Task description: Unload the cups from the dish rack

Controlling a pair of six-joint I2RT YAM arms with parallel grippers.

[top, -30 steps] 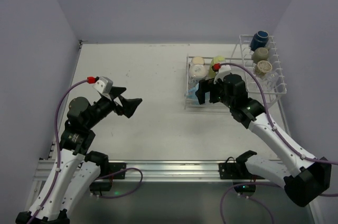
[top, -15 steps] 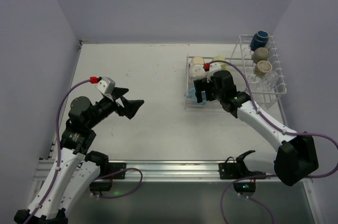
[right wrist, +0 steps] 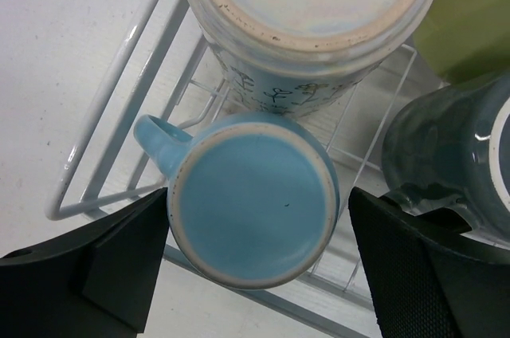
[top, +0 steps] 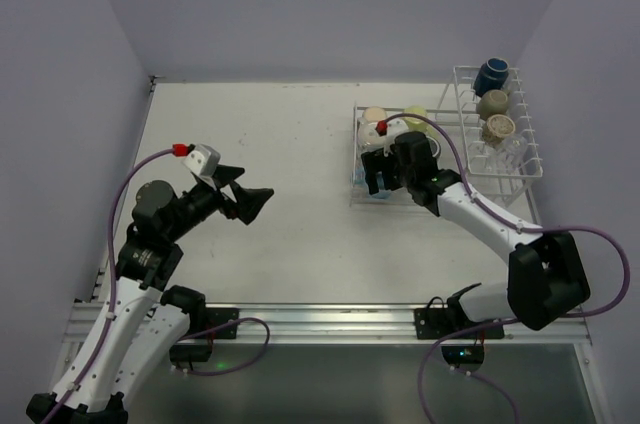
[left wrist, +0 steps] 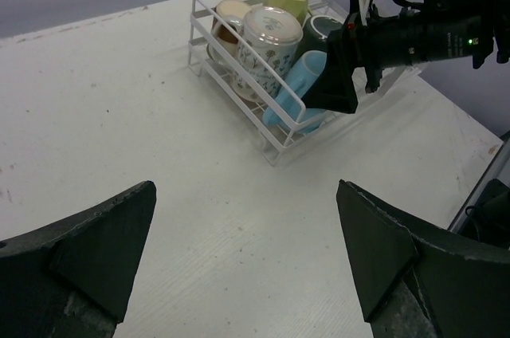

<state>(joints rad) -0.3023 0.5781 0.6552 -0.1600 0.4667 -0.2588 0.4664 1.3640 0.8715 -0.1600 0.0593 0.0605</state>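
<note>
The white wire dish rack has a low section (top: 356, 194) and an upright basket (top: 530, 159). In the low section a light blue mug (right wrist: 255, 214) lies bottom up beside a white patterned cup (right wrist: 307, 3), a pale green cup (right wrist: 470, 27) and a dark cup (right wrist: 446, 155). My right gripper (right wrist: 259, 230) is open, with one jaw on each side of the light blue mug. The basket holds a navy cup (top: 492, 75) and two beige-brown cups (top: 492, 102). My left gripper (left wrist: 247, 250) is open and empty above the table, well left of the rack (left wrist: 271, 155).
The white table (top: 280, 144) is walled at the back and on both sides. The left wrist view shows a beige cup (left wrist: 227, 19) at the rack's far end and the right arm (left wrist: 414, 31) over the rack. A metal rail (top: 320, 319) runs along the near edge.
My right gripper has moved left and farther in over the low rack section, down to the light blue mug. The left arm has barely moved.
</note>
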